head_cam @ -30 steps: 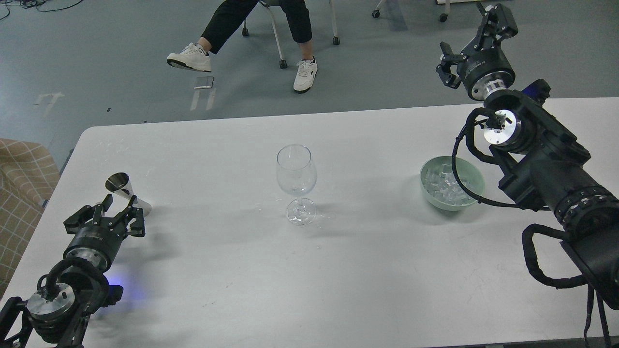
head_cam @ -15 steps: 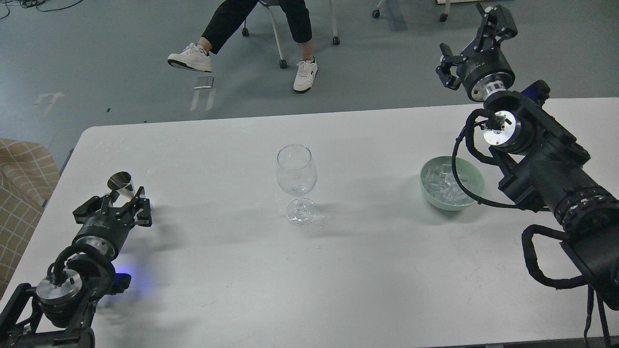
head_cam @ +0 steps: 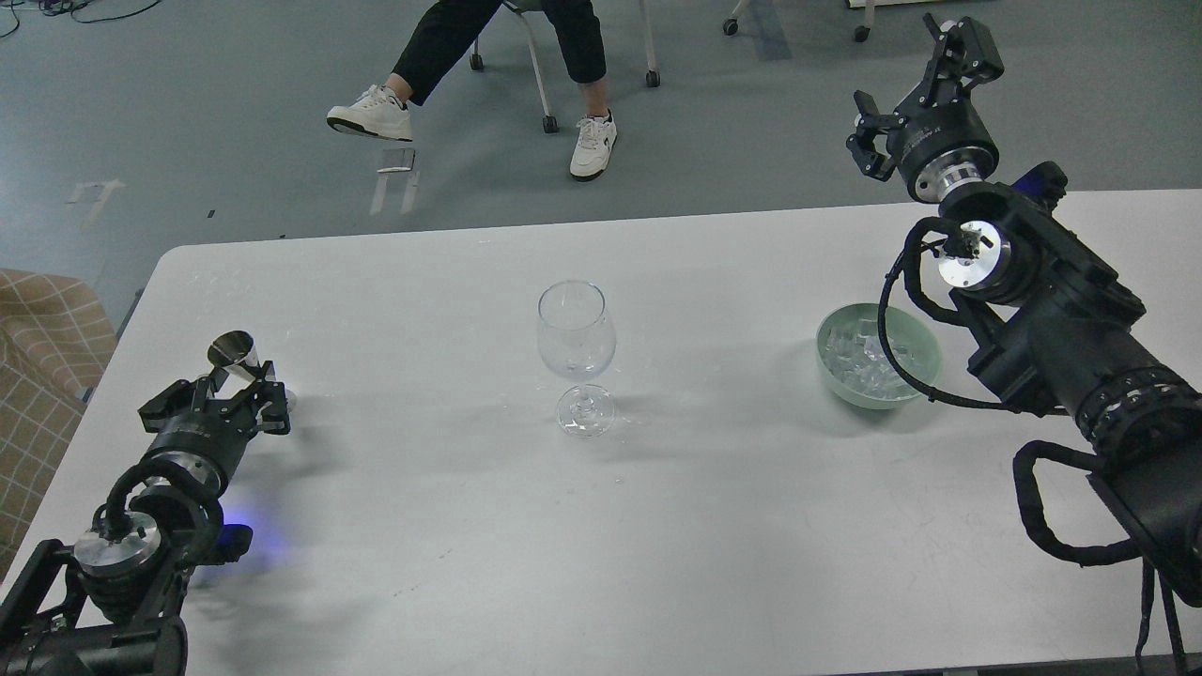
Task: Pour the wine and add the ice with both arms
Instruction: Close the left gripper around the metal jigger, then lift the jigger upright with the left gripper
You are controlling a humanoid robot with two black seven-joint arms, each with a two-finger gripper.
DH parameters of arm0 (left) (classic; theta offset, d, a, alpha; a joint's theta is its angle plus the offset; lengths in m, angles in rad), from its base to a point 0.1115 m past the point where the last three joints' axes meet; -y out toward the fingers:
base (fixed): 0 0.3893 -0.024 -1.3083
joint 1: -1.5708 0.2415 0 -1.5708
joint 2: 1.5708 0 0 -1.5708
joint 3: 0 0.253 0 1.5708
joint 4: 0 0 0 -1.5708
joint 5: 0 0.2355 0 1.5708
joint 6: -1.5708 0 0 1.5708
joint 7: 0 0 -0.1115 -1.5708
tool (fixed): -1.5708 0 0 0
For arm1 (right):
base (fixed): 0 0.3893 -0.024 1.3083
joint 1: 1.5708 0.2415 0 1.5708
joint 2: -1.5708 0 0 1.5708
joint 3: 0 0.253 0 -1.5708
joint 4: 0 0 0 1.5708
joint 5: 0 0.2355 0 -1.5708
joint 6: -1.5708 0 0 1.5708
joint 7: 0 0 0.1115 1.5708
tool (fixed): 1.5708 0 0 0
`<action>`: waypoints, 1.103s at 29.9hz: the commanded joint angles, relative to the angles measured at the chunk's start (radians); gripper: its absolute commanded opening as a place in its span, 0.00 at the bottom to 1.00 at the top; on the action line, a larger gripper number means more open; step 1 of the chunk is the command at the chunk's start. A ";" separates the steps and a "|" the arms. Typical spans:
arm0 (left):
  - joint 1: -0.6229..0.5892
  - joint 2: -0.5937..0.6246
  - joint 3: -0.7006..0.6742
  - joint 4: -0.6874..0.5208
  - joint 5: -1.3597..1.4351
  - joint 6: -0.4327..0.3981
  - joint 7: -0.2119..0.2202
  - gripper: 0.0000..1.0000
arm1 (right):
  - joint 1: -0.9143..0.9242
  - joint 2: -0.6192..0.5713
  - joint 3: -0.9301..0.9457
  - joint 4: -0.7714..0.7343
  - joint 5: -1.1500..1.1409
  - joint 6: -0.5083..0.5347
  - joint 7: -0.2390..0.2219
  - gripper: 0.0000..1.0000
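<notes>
Closing on the steel jigger (head_cam: 235, 358) at table's (head_cam: 657, 526) left edge, the left gripper (head_cam: 218, 406) sat right at it, fingers spread around its lower part, not yet clamped. Best approach, I judged: squeeze at mid-body, keep it upright (wine inside not visible), then carry to the empty wine glass (head_cam: 576, 352) at centre. R gripper (head_cam: 916, 99) hung unclenched and empty, high beyond the green bowl (head_cam: 916, 329) of ice (head_cam: 859, 361).

Beyond my counter (head_cam: 657, 526), which was white, a seated person (head_cam: 526, 38) showed only as dark trousers and white sneakers (head_cam: 593, 145) on the grey floor (head_cam: 188, 113). Chair legs on castors (head_cam: 549, 122) stood by the feet. A tan checked cushion (head_cam: 42, 376) sat at the left edge.
</notes>
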 commanded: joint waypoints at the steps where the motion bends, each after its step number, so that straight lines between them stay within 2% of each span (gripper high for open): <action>1: -0.011 0.001 0.000 0.021 0.000 -0.004 0.000 0.49 | 0.001 0.000 0.000 0.000 0.000 0.000 0.000 1.00; 12: -0.037 -0.001 -0.026 0.052 0.000 -0.004 0.012 0.47 | -0.006 0.000 0.000 0.002 0.000 -0.002 0.000 1.00; 17: -0.037 -0.001 -0.026 0.052 0.000 -0.007 0.019 0.38 | -0.006 0.000 0.000 0.002 0.000 -0.002 0.000 1.00; 24: -0.035 -0.002 -0.038 0.050 0.000 -0.073 0.025 0.29 | -0.006 0.000 0.000 0.002 0.000 -0.002 0.000 1.00; 33: -0.026 0.001 -0.058 0.027 0.000 -0.091 0.042 0.27 | -0.009 -0.001 0.000 0.002 0.000 -0.002 0.000 1.00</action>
